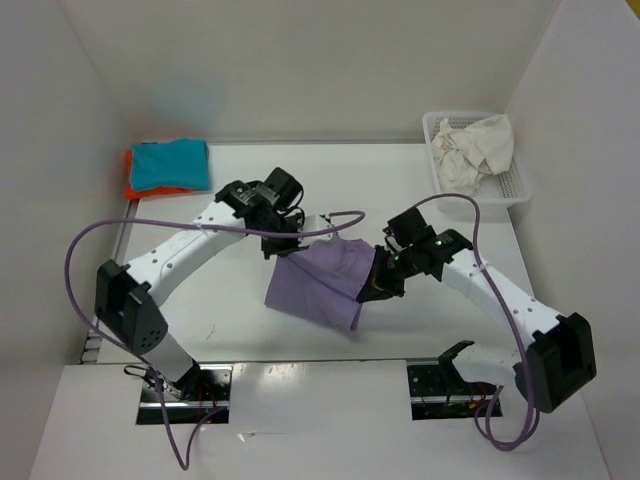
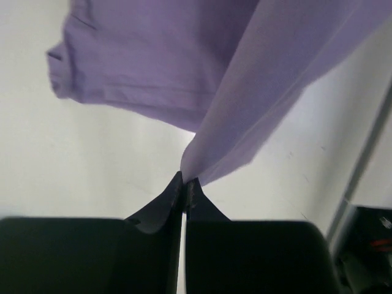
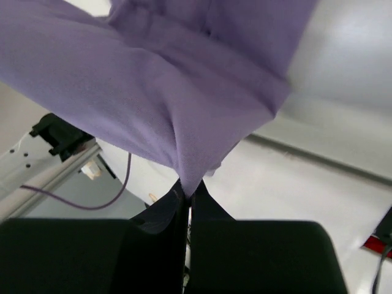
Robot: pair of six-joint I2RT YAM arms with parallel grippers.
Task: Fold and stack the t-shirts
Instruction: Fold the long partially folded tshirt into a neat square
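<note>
- I find the left pincer (image 1: 283, 245) clamped shut on a corner of the purple shirt (image 1: 318, 282). In its wrist view the cloth is pinched right at the fingertips and fans out beyond them.
- The right pincer (image 1: 380, 280) is also shut on the purple shirt, gripping a bunched fold at its tips.
- The purple shirt spans between the two pincers, and its lower part drapes toward the counter (image 1: 400, 190). I cannot tell whether the hem touches the surface.
- A teal shirt (image 1: 172, 163) lies folded on top of an orange shirt (image 1: 133, 188), well beyond the left pincer and off to its left.
- A white shirt (image 1: 478, 150) sits crumpled in the basket (image 1: 516, 196), well beyond the right pincer and to its right.
</note>
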